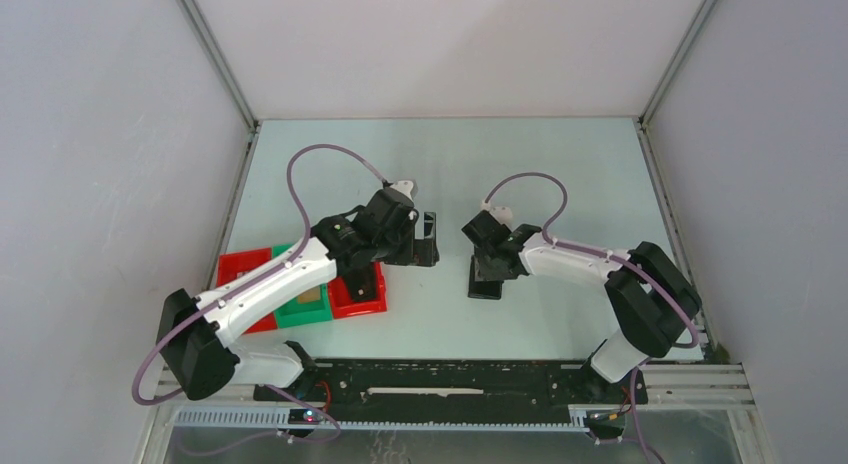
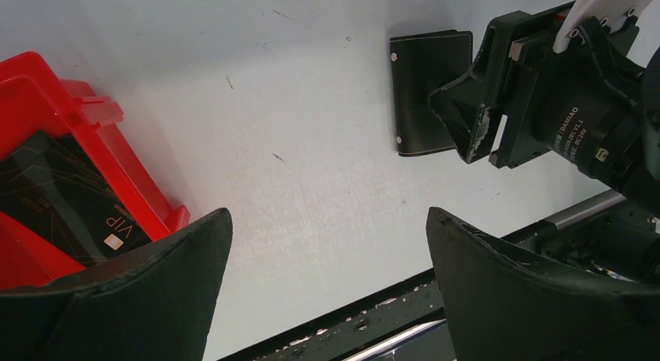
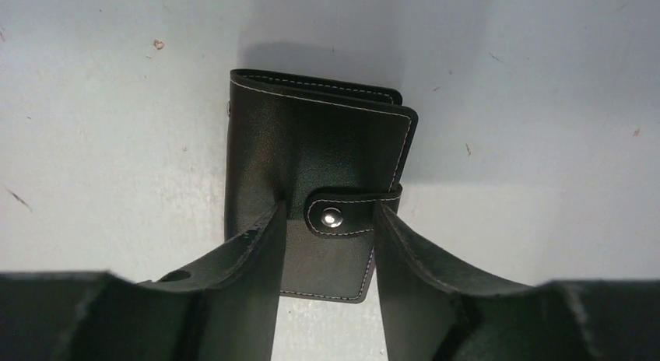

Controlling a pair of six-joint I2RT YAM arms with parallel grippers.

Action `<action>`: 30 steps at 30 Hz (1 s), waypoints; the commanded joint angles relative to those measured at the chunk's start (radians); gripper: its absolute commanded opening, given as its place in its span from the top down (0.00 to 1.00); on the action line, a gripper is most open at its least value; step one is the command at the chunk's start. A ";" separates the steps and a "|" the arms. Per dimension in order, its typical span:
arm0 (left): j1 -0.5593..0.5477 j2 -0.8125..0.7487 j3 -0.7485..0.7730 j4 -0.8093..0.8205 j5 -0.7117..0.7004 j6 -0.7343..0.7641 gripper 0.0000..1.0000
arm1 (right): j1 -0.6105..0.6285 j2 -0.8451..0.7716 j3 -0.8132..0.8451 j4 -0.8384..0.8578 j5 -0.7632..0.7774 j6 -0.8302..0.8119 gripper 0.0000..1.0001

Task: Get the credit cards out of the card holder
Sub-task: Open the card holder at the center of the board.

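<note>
The black card holder [image 3: 327,135] lies flat on the table, folded, with its snap strap fastened. It also shows as a dark rectangle [image 1: 486,281] under my right arm and as the card holder [image 2: 424,96] in the left wrist view. Credit cards inside it are hidden. My right gripper [image 3: 328,209] is right over it, jaws partly closed, one fingertip on either side of the strap's snap and a gap still between them. My left gripper [image 2: 327,221] hangs wide open over bare table to the holder's left, holding nothing. A tan card [image 1: 308,296] lies in the green tray.
Three small trays stand in a row at the left: a red tray [image 1: 245,269], a green tray [image 1: 295,314] and another red tray [image 1: 362,302]. A dark card marked VIP [image 2: 78,213] lies in the red tray [image 2: 117,155]. The black rail [image 1: 450,379] runs along the near edge.
</note>
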 commanded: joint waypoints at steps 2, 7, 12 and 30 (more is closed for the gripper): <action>0.006 -0.019 0.019 0.015 0.006 -0.013 0.00 | 0.024 0.037 0.009 0.018 0.084 0.035 0.59; 0.006 -0.022 0.007 0.021 0.013 -0.013 0.00 | 0.035 0.024 0.009 -0.002 0.088 0.043 0.85; 0.005 0.011 -0.003 0.053 0.062 -0.018 0.00 | 0.034 -0.037 0.000 -0.016 0.083 0.065 1.00; 0.003 0.094 0.022 0.095 0.143 -0.024 0.00 | -0.379 -0.617 -0.462 0.289 -0.411 0.113 1.00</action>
